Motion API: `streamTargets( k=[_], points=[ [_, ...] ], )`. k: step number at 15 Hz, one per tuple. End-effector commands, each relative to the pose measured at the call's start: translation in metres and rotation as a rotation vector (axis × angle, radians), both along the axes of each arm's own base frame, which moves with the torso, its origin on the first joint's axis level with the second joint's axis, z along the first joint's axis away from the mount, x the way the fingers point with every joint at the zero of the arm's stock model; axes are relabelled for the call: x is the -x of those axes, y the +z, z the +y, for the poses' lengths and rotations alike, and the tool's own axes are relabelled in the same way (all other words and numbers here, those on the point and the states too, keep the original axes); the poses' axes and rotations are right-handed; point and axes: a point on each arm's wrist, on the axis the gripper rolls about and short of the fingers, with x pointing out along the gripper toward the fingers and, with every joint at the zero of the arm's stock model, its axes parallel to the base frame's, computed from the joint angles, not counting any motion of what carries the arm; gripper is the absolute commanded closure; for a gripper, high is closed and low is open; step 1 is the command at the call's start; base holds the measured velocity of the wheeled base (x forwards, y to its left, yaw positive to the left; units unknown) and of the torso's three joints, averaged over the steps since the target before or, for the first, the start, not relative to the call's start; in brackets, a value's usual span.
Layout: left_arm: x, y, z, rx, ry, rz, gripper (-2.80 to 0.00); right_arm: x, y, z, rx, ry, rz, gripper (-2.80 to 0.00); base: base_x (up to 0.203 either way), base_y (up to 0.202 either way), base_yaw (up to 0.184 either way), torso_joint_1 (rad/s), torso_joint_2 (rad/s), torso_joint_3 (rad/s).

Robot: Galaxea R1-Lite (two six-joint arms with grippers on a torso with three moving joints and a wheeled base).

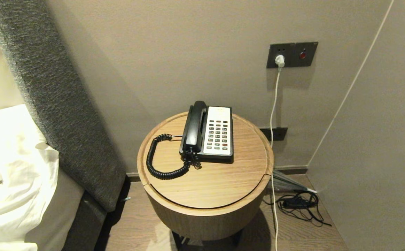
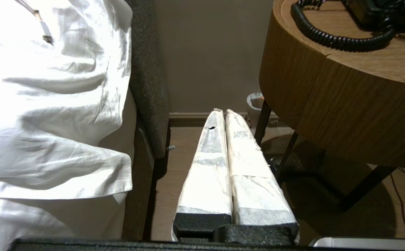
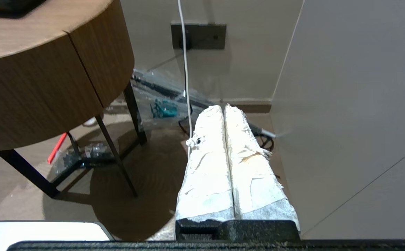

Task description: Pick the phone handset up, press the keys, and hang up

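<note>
The glossy black phone handset [image 1: 195,124] lies in its cradle on the left side of the black-and-white phone base [image 1: 218,135], whose keys [image 1: 218,135] fill the white panel. A black coiled cord [image 1: 157,164] loops from the handset over the round wooden bedside table [image 1: 202,188]; the cord [image 2: 331,36] also shows in the left wrist view. Neither arm appears in the head view. My left gripper [image 2: 222,112] hangs shut and empty below table height, between bed and table. My right gripper [image 3: 223,107] is shut and empty, low on the table's other side near the wall.
A bed with white linen [image 1: 10,167] and a grey padded headboard [image 1: 66,104] stands left of the table. A white cable [image 1: 274,115] drops from a wall socket [image 1: 280,55] to a tangle of black wires [image 1: 298,204] on the floor. A wall corner stands at the right.
</note>
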Motion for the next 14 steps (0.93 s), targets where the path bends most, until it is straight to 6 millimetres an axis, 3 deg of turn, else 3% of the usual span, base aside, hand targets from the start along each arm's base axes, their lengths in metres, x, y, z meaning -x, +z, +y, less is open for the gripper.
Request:
streamTargets(
  k=[1,14],
  points=[
    [0.0000,0.0000,0.0000,0.000,0.000,0.000,0.00,-0.0001,0.0000,0.0000,0.001,0.001,0.001,0.00,0.000,0.000,0.000,0.005,0.00,0.199],
    [-0.0001,-0.0002,0.0000,0.004,0.000,-0.001,0.00,-0.0002,-0.0001,0.0000,0.005,-0.001,0.003,0.00,0.000,0.000,0.000,0.001,0.00,0.038]
  ],
)
